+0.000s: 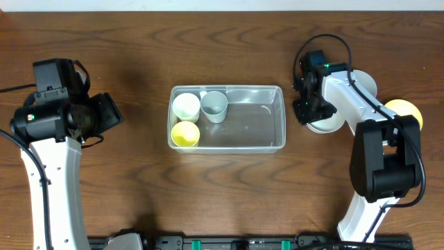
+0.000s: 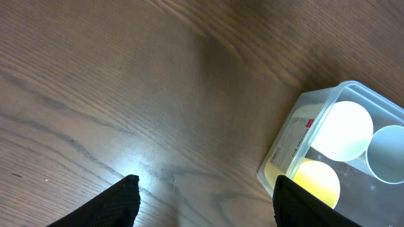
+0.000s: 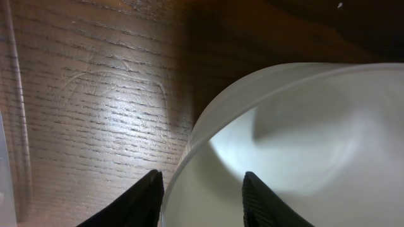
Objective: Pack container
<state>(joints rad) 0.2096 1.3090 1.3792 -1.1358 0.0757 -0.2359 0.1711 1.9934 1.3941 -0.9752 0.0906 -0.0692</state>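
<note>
The clear plastic container sits mid-table. It holds a white bowl, a pale blue cup and a yellow bowl at its left end. The container's corner shows in the left wrist view. My left gripper is open and empty above bare wood left of the container, as the left wrist view also shows. My right gripper is open. Its fingers straddle the rim of a white bowl lying right of the container.
Another white bowl lies behind the right arm. A yellow bowl lies at the far right. The right half of the container holds nothing.
</note>
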